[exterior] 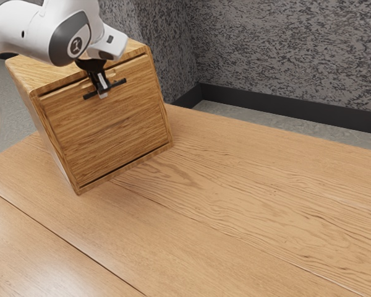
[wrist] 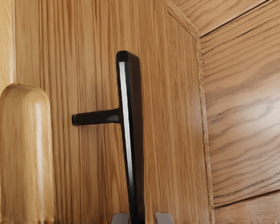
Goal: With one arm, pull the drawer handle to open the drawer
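A wooden cabinet [exterior: 42, 73] stands on the table at the exterior view's upper left, its drawer front [exterior: 108, 139] facing the room. A thin black handle [exterior: 116, 83] runs across the top of that front. My black gripper [exterior: 101, 91] comes down from above and is around the handle near its middle, not yet shut on it. In the wrist view the handle bar [wrist: 130, 140] runs away from the hand, with a short stem to the drawer front [wrist: 84, 70], and my two grey fingertips [wrist: 120, 218] sit on either side of it. The drawer front lies nearly flush with the cabinet.
The wooden table [exterior: 235, 204] stretches wide in front of the cabinet toward the exterior view's right and lower edge. A rough grey wall [exterior: 284, 49] with a dark skirting stands behind the table.
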Robot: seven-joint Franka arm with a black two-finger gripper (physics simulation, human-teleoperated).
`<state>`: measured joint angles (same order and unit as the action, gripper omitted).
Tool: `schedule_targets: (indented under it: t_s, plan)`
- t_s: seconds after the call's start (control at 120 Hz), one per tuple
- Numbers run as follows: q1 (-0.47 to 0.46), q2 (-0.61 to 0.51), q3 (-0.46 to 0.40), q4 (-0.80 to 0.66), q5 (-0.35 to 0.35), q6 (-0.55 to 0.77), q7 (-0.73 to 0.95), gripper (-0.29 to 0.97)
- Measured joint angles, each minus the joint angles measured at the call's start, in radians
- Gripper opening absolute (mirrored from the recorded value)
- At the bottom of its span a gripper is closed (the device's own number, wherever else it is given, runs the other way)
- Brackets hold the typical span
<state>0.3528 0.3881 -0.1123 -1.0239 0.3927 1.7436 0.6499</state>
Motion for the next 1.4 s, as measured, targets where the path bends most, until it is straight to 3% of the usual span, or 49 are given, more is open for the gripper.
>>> schedule_targets:
  t_s: [0.875,1.4]
  plan:
    - [-0.012,-0.034,-0.025,-0.027,-0.005,-0.031,-0.001,-0.06]
    - [-0.011,-0.128,-0.074,-0.147,-0.029,-0.044,-0.005,-0.07]
